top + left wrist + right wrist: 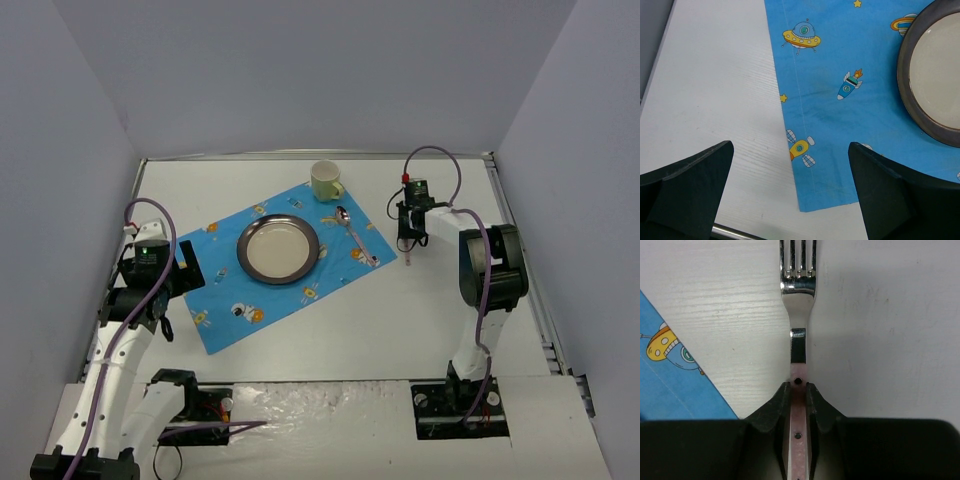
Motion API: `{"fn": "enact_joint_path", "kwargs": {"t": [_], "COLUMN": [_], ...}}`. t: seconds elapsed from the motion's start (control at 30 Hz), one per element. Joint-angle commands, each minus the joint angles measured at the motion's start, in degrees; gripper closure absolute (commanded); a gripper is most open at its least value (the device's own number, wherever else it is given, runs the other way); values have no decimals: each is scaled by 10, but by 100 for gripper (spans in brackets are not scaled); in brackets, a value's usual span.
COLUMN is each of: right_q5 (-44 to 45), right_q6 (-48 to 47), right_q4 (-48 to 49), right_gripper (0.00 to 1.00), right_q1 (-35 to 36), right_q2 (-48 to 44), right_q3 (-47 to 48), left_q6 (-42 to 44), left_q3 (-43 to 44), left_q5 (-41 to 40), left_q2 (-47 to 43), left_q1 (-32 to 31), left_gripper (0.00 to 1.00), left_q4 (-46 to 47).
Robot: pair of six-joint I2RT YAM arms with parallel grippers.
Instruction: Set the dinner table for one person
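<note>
As the right gripper (798,390) is pinching a pink-handled steel fork (798,285) over the matte-white dinner table (880,315), likely to lay it beside the blue cartoon-print placemat (670,385), the left gripper (790,145) is hanging open, empty.

- a robot lab cell: plain grey walls (300,70) box in the white dinner table (400,330) on three sides.
- a cabled left arm (120,340) and right arm (485,270) are bolted at its near edge.

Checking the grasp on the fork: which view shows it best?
Right wrist: the fork is centred and close, tines and pink handle clear. Top external shows only a thin sliver; left wrist misses it.
</note>
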Motion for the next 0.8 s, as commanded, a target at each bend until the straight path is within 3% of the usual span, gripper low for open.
{"fn": "enact_joint_path", "kwargs": {"t": [0.0, 0.27, 0.5, 0.77], "right_q5": [54, 98, 96, 70], "right_q6": [-16, -33, 31, 85], "right_q4": [-9, -55, -95, -94], "right_gripper": [99, 100, 100, 100], "right_q1": [-2, 29, 197, 365], "right_q2": [-16, -118, -200, -168], "right_q3": [-19, 5, 50, 121], "left_q6": [-1, -23, -20, -43], "left_q3": [14, 32, 122, 157], "left_q5": [-2, 8, -2, -6], "left_q2": [2, 11, 36, 27], "left_q1": [-5, -28, -52, -56], "left_gripper": [3, 3, 3, 3], "left_q4": [17, -17, -72, -103]}}
